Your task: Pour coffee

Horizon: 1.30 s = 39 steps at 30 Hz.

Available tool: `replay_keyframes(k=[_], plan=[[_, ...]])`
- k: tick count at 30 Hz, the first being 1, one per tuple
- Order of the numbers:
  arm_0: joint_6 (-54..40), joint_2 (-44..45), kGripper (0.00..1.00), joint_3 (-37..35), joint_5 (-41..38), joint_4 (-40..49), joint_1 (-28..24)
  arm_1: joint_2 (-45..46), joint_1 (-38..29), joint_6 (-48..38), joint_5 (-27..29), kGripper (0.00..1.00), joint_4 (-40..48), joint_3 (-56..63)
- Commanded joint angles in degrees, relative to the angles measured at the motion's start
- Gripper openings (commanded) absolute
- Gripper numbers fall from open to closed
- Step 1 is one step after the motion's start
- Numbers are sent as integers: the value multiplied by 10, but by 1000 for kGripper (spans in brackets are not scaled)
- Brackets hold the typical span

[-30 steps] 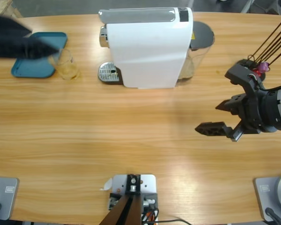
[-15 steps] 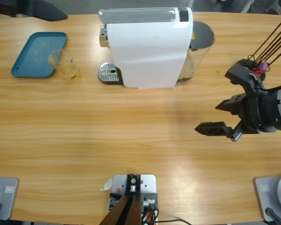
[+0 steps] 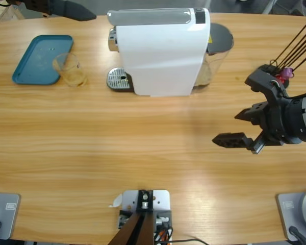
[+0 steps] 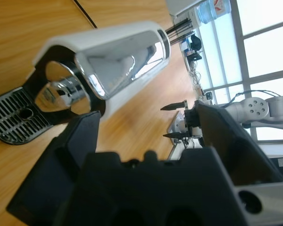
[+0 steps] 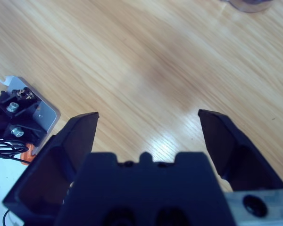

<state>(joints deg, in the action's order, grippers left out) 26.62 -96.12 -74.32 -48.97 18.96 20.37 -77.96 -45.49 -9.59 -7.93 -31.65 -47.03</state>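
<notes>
Legible text, labels, brands, numbers, signs: none.

White coffee machine (image 3: 160,53): one small yellow patch on its side next to the dark water tank, possibly a sticker; any characters on it are too small to read. The casing carries no readable brand mark in the high view or in the left wrist view.

Water bottle (image 4: 212,9) in the room background, left wrist view: a red-and-white label is visible, wording indistinct.

Teal tray (image 3: 38,58), clear tumbler (image 3: 70,70), desk (image 3: 143,148): unmarked.
</notes>
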Motion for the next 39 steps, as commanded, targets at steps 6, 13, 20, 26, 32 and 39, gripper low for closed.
replay_keyframes(k=[6,13,20,26,32,39], plan=[[6,-64,885,22,-21,-25,-8,0,0,-1,-6,959,6,18],[9,-71,885,21,-26,-41,-8,-1,0,-1,-6,959,6,18],[18,-77,885,21,-35,-59,-1,-2,0,-1,-6,959,6,18],[25,-80,885,22,-40,-73,7,-2,0,-1,-6,960,6,18],[24,-87,885,29,-40,-73,13,-2,0,-1,-6,960,7,18],[21,-77,882,64,-35,-81,2,-1,0,-1,-5,959,7,18]])
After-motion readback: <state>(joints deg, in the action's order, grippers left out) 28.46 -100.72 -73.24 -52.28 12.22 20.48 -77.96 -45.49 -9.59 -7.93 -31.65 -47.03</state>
